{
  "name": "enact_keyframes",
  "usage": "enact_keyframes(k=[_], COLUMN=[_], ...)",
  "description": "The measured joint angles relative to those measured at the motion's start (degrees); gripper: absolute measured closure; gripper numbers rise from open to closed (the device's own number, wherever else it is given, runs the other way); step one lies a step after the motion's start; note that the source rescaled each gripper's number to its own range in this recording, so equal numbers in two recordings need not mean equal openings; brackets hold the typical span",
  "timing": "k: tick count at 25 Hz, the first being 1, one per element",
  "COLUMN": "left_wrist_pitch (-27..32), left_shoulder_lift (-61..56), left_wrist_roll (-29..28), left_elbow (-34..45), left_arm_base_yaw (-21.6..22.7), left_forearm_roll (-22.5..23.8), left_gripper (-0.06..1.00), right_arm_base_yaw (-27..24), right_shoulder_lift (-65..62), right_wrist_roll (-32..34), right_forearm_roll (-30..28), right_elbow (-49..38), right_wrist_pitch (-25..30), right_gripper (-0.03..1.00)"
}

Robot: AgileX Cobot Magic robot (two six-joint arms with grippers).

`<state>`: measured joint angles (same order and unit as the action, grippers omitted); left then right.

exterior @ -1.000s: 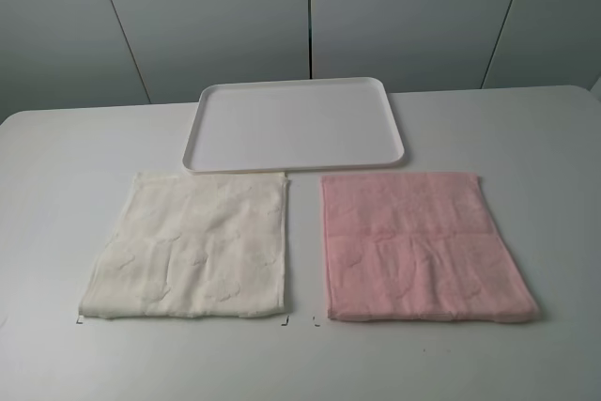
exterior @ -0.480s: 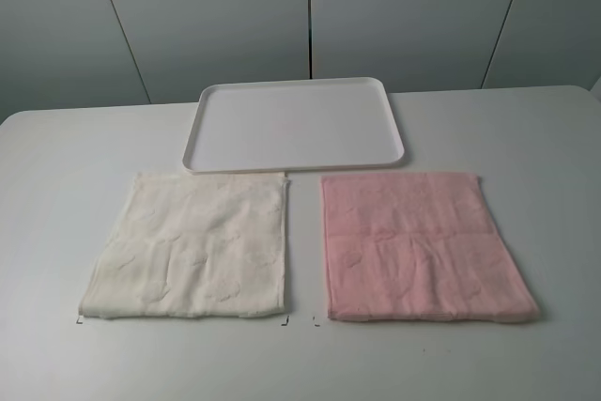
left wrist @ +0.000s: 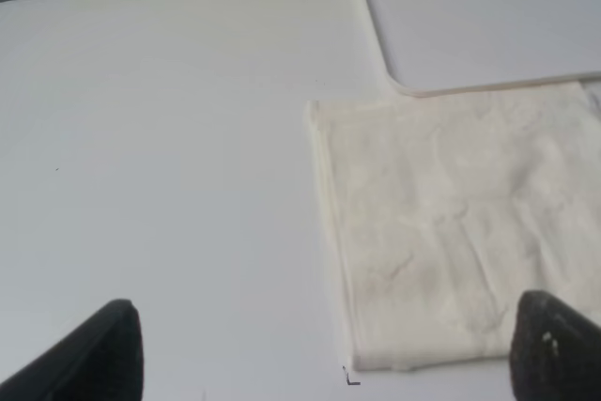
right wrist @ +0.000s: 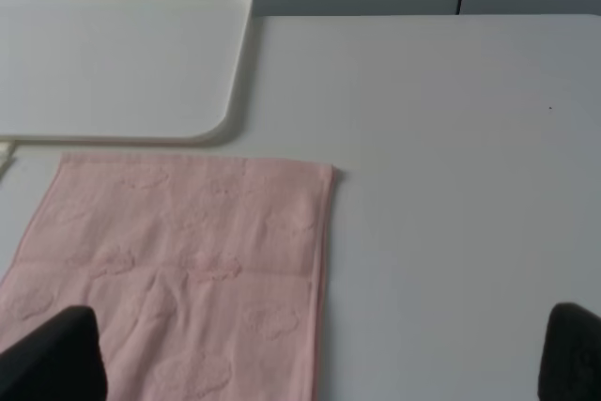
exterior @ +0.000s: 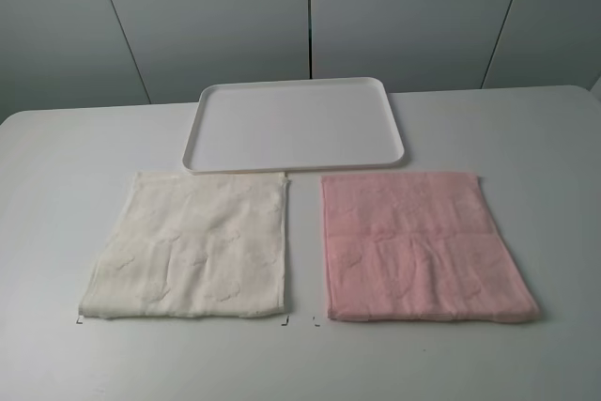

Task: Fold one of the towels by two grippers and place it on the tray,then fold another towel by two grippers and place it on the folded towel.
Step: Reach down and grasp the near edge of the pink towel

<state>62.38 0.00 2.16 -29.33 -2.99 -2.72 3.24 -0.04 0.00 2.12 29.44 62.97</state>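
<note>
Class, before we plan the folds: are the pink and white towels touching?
Apart. The exterior high view shows a bare strip of table between the pink towel and the white towel.

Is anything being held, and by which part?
Nothing. The black left gripper and right gripper are open; the cream-white terry towel and pale pink terry towel lie untouched.

On the right the pink towel is pale and on the left the cream towel is off-white, both faintly embossed, while the far tray is plain white, the table white with tiny dark marks near the cream towel, and the wall grey with dark seams.
</note>
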Motion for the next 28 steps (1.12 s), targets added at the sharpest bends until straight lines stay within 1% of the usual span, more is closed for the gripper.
enact_keyframes(k=[2, 5, 8, 12, 14, 16, 20, 22, 28], left_wrist_pitch=[0.0, 0.3, 0.8, 0.1, -1.0, -2.2, -6.6, -7.8, -9.1], left_shoulder_lift=[0.0, 0.9, 5.9, 15.0, 19.5, 24.2, 33.5, 38.3, 53.2], left_wrist_roll=[0.0, 0.0, 1.3, 5.4, 8.4, 12.5, 21.2, 25.7, 38.5], left_elbow=[0.0, -0.1, -2.4, -7.1, -9.3, -11.1, -13.2, -13.7, -13.9], left_arm_base_yaw=[0.0, 0.0, 0.0, 0.0, 0.0, 0.0, 0.0, 0.0, 0.0], left_forearm_roll=[-0.5, -2.8, -4.9, -5.9, -7.1, -8.7, -11.7, -15.0, -25.5], left_gripper=[-0.05, -0.05, -0.05, -0.05, -0.05, -0.05, -0.05, -0.05, -0.05], right_arm_base_yaw=[0.0, 0.0, 0.0, 0.0, 0.0, 0.0, 0.0, 0.0, 0.0], right_shoulder_lift=[0.0, 0.0, 2.4, 10.2, 14.6, 19.7, 28.9, 33.1, 44.1], right_wrist_roll=[0.0, 0.0, 0.0, 0.0, -1.4, -4.0, -9.2, -13.1, -29.6], right_forearm_roll=[0.3, 1.9, 2.8, 3.0, 3.0, 3.1, 3.2, 3.6, 7.8], right_elbow=[0.0, 0.1, 1.7, 4.6, 6.4, 8.0, 10.2, 10.9, 10.8], right_wrist_pitch=[0.4, 1.0, 2.6, 1.9, 0.8, 0.2, 0.1, 0.1, 0.1], right_gripper=[-0.03, -0.03, -0.03, -0.03, -0.03, -0.03, -0.03, -0.03, -0.03])
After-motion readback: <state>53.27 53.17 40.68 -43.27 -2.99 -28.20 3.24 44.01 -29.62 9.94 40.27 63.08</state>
